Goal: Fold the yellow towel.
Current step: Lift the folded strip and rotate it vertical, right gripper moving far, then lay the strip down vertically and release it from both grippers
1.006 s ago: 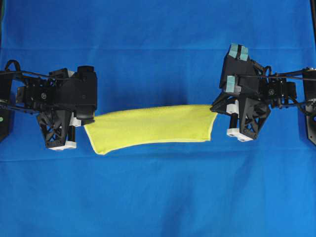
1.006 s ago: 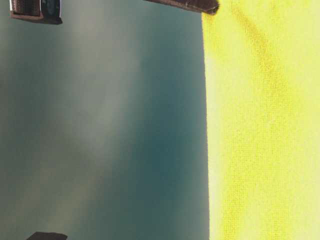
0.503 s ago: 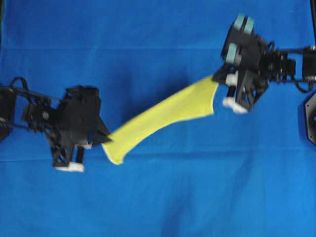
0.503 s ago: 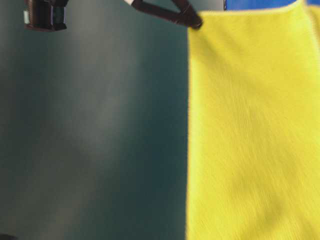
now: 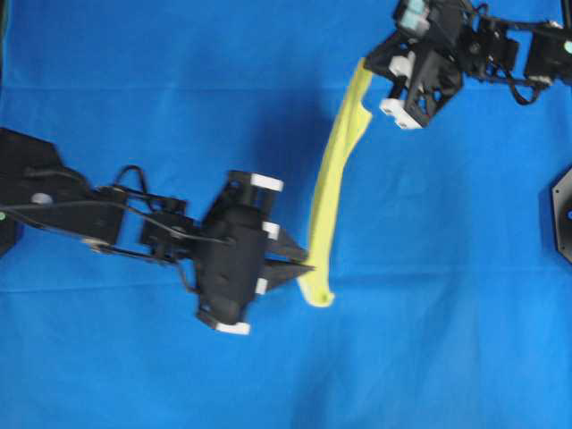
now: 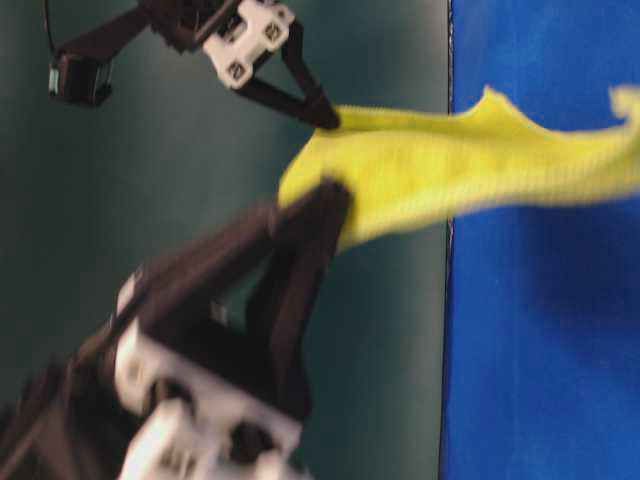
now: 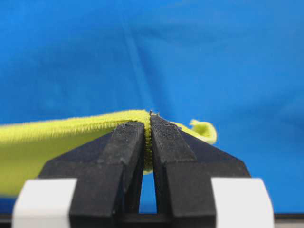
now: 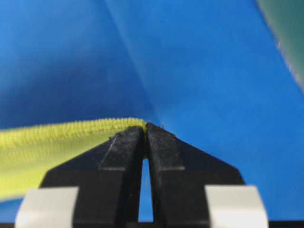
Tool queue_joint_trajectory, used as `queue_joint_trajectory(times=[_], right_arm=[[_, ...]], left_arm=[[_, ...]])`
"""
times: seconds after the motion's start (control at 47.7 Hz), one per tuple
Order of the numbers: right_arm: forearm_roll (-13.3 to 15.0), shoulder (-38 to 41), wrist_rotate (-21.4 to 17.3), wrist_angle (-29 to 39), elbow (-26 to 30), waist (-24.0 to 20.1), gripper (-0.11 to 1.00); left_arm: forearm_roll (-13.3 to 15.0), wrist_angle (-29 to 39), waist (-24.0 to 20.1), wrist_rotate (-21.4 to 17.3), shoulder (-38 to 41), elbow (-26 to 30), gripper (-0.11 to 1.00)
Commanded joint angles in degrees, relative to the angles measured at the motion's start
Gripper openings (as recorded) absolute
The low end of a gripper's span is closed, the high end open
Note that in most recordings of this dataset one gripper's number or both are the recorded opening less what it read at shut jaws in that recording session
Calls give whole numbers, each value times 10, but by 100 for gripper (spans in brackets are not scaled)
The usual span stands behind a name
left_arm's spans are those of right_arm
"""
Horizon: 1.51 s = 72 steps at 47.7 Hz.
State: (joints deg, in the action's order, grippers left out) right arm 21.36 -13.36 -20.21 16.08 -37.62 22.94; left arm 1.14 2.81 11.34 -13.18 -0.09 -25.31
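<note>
Having swung the yellow towel (image 5: pixel 332 179) from crosswise to lengthwise above the blue table (image 5: pixel 465 340), I kept my left hand (image 5: pixel 307 266) and right hand (image 5: pixel 366 64) pinched on its corners, ready to lay a fold.

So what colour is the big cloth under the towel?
The big cloth is bright blue all over, with no pattern. The overhead view shows it best.

Black lattice-framed arms (image 5: pixel 223 259) with white finger mounts and looping black cables.
</note>
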Motion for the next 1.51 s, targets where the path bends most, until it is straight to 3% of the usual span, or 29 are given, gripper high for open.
queue_joint_trajectory(times=[0.0,0.252,0.482,0.671,0.88,1.069,1.258,1.488], right_arm=[[14,10,2,-11,33,27,3],[27,35,2,-19,65,27,3],[28,21,2,-18,52,31,3],[27,-36,-1,-14,-4,45,3],[28,-124,-4,9,-73,55,3],[28,-163,-3,40,-106,56,3],[27,-135,-1,18,-118,56,3],[28,-17,-1,-79,-76,49,3]], left_arm=[[1,-5,12,-4,14,43,2],[2,-9,12,-4,49,62,2],[1,-29,12,-4,61,71,2],[1,-67,10,-4,119,123,2],[1,-70,6,-4,184,208,2],[1,-70,1,-4,217,243,2],[2,-70,0,-2,222,221,2],[2,-78,3,28,193,129,2]])
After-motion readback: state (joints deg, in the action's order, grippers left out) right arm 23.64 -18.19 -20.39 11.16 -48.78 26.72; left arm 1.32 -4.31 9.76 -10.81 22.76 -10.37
